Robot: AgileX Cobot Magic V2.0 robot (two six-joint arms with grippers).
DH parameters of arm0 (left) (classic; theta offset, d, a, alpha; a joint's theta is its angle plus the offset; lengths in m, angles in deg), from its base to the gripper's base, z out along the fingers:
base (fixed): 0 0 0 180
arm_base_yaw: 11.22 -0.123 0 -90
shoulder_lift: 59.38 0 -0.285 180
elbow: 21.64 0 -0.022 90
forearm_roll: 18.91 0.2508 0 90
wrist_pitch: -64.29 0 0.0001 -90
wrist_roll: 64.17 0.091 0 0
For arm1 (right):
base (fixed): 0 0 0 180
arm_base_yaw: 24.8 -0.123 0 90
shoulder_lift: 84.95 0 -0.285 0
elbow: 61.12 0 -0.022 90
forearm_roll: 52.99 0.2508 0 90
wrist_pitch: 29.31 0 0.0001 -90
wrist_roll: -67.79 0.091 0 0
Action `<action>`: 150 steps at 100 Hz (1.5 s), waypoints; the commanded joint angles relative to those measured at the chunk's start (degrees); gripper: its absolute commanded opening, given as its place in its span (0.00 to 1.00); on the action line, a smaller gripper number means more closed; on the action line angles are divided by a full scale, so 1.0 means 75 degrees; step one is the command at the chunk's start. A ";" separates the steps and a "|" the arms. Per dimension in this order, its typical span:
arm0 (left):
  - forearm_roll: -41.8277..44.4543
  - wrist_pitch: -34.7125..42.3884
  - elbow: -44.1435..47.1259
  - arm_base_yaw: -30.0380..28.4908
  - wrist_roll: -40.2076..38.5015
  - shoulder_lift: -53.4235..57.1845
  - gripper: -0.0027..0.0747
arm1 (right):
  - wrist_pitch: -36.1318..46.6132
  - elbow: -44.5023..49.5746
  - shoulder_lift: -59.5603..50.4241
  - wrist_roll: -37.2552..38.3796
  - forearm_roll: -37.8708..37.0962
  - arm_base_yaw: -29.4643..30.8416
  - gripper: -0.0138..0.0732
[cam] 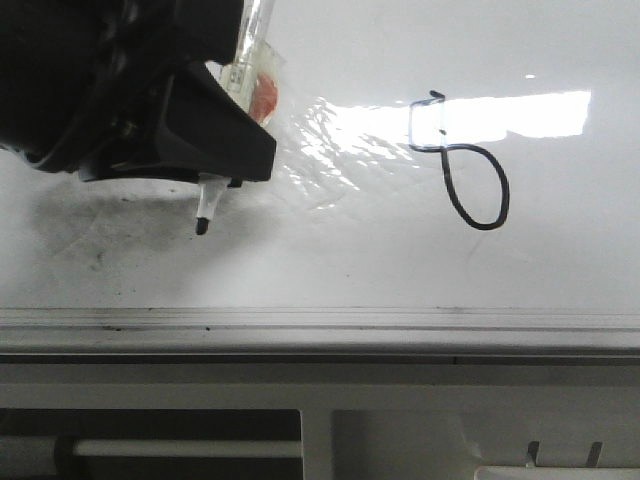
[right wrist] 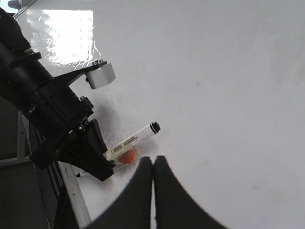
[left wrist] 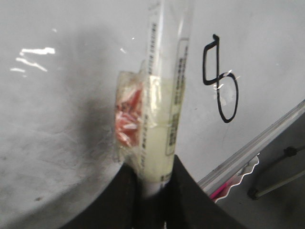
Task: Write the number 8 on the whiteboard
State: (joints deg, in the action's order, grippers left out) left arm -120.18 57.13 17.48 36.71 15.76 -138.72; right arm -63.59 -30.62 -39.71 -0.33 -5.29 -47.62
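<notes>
The number 8 [cam: 446,148] is a thin black line on the whiteboard [cam: 400,260], with a boxy upper loop and a larger oval lower loop. It also shows in the left wrist view, the number 8 [left wrist: 215,85] lying beside the marker [left wrist: 164,119]. My left gripper [cam: 225,172] is shut on the marker, which has a clear barrel with a red tag taped on. Its black tip [cam: 202,226] points down at the board, well left of the 8; contact cannot be told. My right gripper [right wrist: 153,164] is shut and empty above the bare whiteboard [right wrist: 228,71], near the left gripper [right wrist: 90,155].
A grey metal rail [cam: 320,325] runs along the board's near edge, with a cream panel [cam: 420,400] below it. A bright light reflection [cam: 520,115] lies across the 8's upper loop. Grey smudges [cam: 90,240] mark the board under the left arm.
</notes>
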 commanded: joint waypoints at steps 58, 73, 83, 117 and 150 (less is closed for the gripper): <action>-0.0693 0.0715 -0.1085 0.0014 -0.0003 -0.0844 0.01 | 0.0479 -0.0242 0.0013 0.0248 0.0269 0.0062 0.09; -0.0706 0.1115 -0.1088 0.0014 -0.0003 -0.0848 0.01 | 0.0465 -0.0242 0.0013 0.0273 0.0273 0.0062 0.09; -0.0706 0.1186 -0.1088 0.0014 -0.0003 -0.0848 0.01 | 0.0465 -0.0242 0.0013 0.0286 0.0285 0.0062 0.09; -0.0706 0.1359 -0.1088 0.0014 -0.0003 -0.1065 0.01 | 0.0480 -0.0242 0.0013 0.0286 0.0285 0.0062 0.09; -0.0706 0.1502 -0.1088 0.0014 -0.0003 -0.1162 0.05 | 0.0480 -0.0242 0.0013 0.0286 0.0285 0.0062 0.09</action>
State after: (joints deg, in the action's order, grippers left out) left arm -123.51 61.10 10.43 37.34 15.69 -147.00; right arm -63.37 -30.62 -39.71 1.85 -5.29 -47.62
